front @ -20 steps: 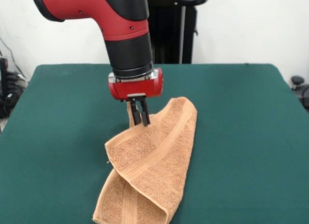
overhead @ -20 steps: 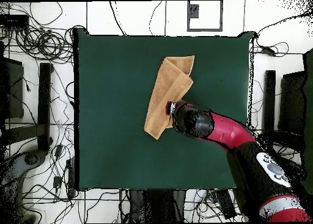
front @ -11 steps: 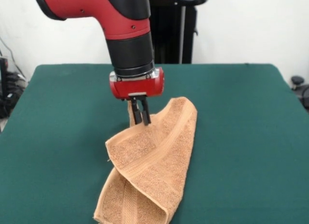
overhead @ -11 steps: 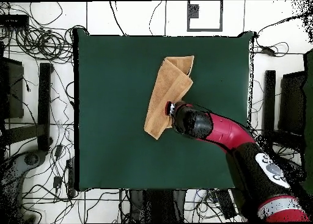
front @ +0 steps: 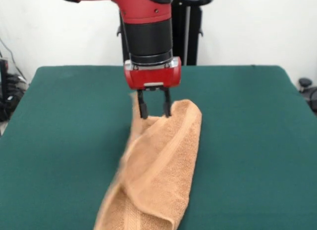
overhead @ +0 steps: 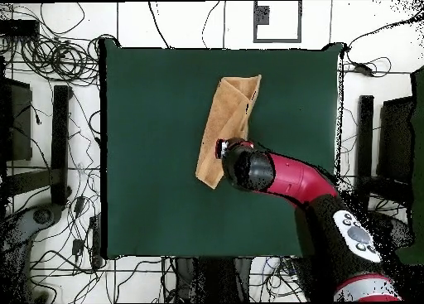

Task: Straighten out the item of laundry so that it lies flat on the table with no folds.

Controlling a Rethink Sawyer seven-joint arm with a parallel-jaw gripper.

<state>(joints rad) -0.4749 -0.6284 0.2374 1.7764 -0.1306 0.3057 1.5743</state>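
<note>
The item of laundry, an orange-tan towel (front: 163, 160), lies folded lengthwise in a long strip on the green table (front: 59, 121), running from the middle toward the near edge. Its left side looks blurred. My gripper (front: 155, 113) hangs at the towel's far end, open, with both fingertips at the top of the cloth's raised fold. From overhead the towel (overhead: 228, 118) is a slanted strip on the table (overhead: 149, 152). There the arm's wrist (overhead: 240, 164) covers the strip's lower part and hides the gripper's tips.
Bare green felt surrounds the towel on all sides. A black stand (front: 183, 31) rises behind the table's far edge. Cables (overhead: 50, 60) and dark equipment lie on the floor around the table.
The gripper has gone from shut to open and shifted right in the front view. The towel's wide folded flap has dropped and narrowed into a slimmer strip.
</note>
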